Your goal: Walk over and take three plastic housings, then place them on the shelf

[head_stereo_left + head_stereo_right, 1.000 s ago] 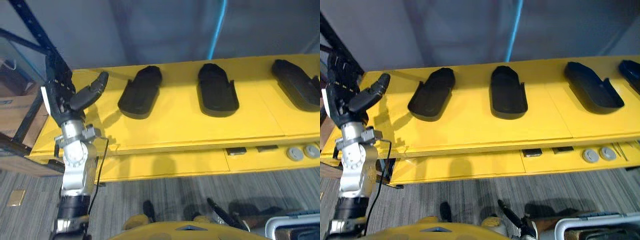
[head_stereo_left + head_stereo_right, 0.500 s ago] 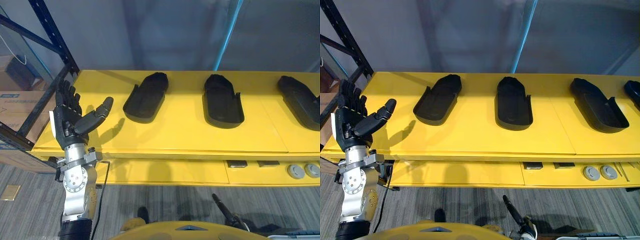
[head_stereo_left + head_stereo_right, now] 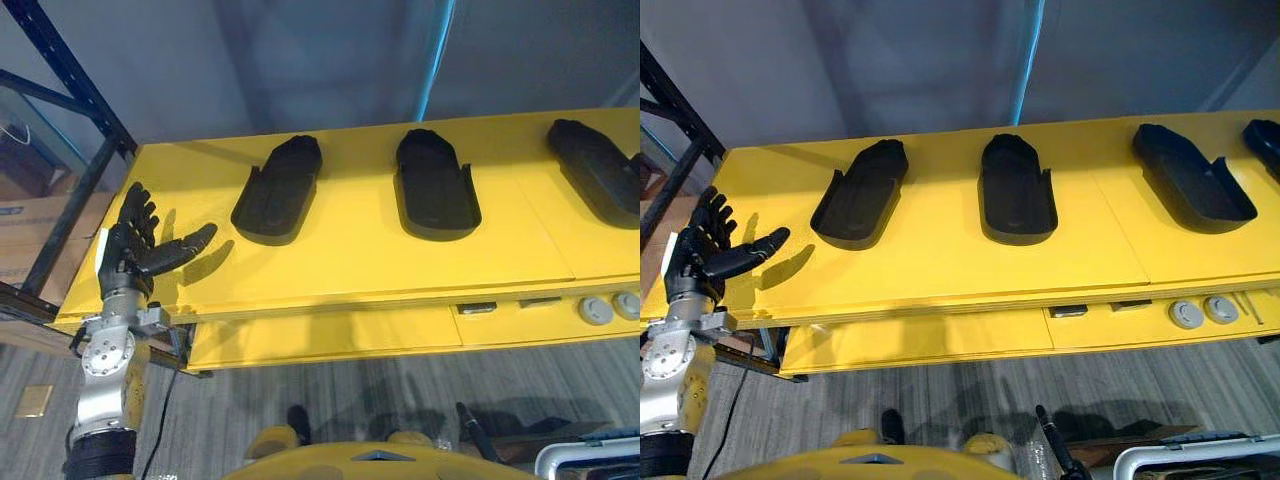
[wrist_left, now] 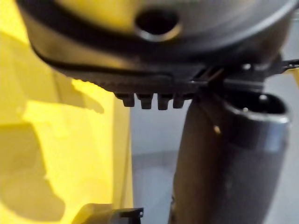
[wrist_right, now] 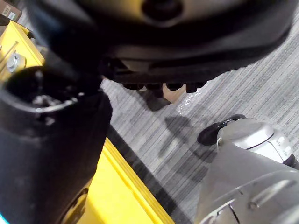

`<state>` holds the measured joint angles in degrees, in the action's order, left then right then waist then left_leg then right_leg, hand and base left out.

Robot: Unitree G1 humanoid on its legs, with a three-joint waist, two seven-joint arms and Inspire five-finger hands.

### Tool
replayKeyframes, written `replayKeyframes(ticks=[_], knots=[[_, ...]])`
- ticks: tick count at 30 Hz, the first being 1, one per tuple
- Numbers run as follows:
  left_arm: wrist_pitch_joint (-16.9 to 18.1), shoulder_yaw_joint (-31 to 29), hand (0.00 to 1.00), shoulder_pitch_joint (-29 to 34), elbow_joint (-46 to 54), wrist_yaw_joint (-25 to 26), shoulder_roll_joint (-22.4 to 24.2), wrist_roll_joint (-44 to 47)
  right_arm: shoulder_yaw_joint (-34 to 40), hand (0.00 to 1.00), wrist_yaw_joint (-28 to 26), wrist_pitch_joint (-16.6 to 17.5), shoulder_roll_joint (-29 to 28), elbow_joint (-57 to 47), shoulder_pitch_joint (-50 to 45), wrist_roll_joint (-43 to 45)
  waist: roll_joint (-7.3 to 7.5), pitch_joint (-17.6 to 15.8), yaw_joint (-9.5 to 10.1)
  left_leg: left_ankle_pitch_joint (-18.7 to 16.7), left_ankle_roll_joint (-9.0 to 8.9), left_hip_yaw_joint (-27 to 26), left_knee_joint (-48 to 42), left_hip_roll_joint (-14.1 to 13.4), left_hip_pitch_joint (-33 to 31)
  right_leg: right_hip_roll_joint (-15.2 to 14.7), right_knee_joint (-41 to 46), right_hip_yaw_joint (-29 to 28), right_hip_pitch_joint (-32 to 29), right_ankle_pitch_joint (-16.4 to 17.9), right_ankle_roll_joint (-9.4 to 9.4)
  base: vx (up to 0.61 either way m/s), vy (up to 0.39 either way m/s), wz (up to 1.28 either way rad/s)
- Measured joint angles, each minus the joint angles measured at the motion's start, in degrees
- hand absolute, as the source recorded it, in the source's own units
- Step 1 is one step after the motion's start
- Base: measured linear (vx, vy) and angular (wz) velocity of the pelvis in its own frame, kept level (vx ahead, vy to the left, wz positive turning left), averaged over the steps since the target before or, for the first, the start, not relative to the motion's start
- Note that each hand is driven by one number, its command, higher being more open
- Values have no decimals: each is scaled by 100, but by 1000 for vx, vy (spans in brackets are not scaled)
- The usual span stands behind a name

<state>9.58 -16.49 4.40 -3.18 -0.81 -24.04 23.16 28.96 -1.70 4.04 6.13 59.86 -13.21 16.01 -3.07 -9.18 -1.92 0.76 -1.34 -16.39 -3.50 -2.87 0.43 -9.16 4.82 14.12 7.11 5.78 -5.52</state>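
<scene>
Several black plastic housings lie in a row on the yellow table [image 3: 350, 260]: a left one [image 3: 277, 190], a middle one [image 3: 435, 185] and a right one [image 3: 598, 182]; a further one [image 3: 1265, 135] shows at the right edge. My left hand [image 3: 135, 250] hovers open over the table's front left corner, fingers spread and thumb pointing at the left housing, a hand's width short of it. It holds nothing. My right hand [image 5: 163, 28] hangs low beside the table's edge over the carpet, open and empty.
A dark shelf rack upright [image 3: 70, 100] stands at the left with cardboard boxes [image 3: 30, 230] behind it. Two round grey parts [image 3: 597, 308] sit on the table's lower ledge at the right. Grey carpet [image 3: 300, 400] lies in front.
The camera has shifted. My left hand has sunk lower and a little left, toward the table's front left corner, and stays open. The housings have not moved.
</scene>
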Motion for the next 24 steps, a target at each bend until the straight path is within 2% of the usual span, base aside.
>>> replayKeyframes(ticks=[2, 8, 10, 14, 17, 22, 24], knots=[[1, -47, 100, -114, -85, -245, -194, 311, 107, 100, -31, -20, -1, 0, -9, -3, -35, 23, -9, 2, 3, -4, -8, -5, 3, -9, 2, -8, -3, 6, 2, -51, 8, -3], [-66, -62, 100, -249, -190, -1007, -299, 976, 256, 100, -73, -85, 3, 2, -7, -225, -28, 10, -26, 23, 27, -58, 63, 27, -61, -51, 4, -50, -123, -15, -26, -8, 7, -2], [-114, -59, 100, -333, -196, -1105, -299, 1065, 261, 100, -88, -90, 5, 3, 28, -224, -35, -23, -69, 22, 38, -50, -6, 31, -235, -40, 43, -49, -278, -32, -42, 2, 11, 6], [-129, 12, 100, -875, -433, -1195, -300, 1415, 261, 100, -158, -84, 23, -2, 213, -219, -22, -403, -123, 53, 97, -28, -140, 38, -550, -63, 227, -55, -589, -41, -46, -22, 22, 6], [-127, 79, 100, -1124, -536, -1201, -301, 1551, 246, 100, -156, -3, 24, -5, 318, -207, -4, -566, -138, 71, 122, -44, -185, 51, -733, -63, 321, -98, -778, -48, -38, 0, 0, 0], [-84, 276, 100, -1492, -557, -1272, -406, 1717, -188, 100, -412, 204, 78, -411, 484, 22, 8, -973, -142, 107, 169, -55, -243, 30, -1020, -62, 524, -148, -1142, -24, -2, 0, 0, 0], [-83, 298, 100, -1584, -578, -1319, -443, 1724, -366, 100, -464, 220, 107, -478, 540, 27, 25, -1041, -132, 110, 172, -56, -243, 30, -1048, -64, 556, -153, -1185, -11, 13, 1, -2, 2]])
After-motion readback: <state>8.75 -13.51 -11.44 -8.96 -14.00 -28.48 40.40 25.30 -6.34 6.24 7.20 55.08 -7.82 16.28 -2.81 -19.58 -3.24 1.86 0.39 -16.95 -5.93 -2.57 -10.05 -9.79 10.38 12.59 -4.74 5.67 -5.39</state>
